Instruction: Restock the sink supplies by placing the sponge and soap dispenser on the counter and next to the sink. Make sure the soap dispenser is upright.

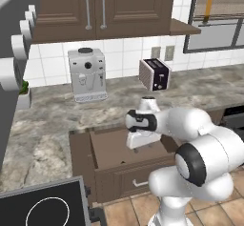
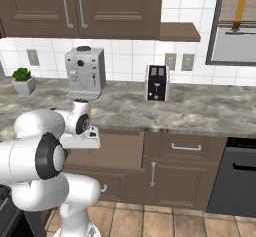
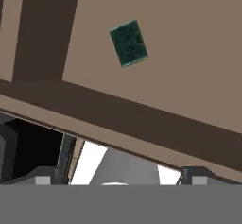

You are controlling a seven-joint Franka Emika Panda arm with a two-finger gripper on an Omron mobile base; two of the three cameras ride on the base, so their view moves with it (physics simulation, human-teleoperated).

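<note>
The tool (image 3: 118,178) hangs spread wide and empty above the open drawer (image 1: 114,148), so the step in hand looks like fetching the sponge (image 3: 128,43), which lies flat on the drawer floor ahead of the tool's 2 tips. Next it likely must descend and straddle it. Beyond stretches the marbled tabletop (image 1: 57,110), carrying a coffee machine (image 1: 86,75) and toaster (image 1: 155,74).

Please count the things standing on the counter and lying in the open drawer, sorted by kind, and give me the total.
Coffee machine on the counter: 1
Toaster on the counter: 1
Potted plant on the counter: 1
Sponge in the open drawer: 1
Total: 4
</note>
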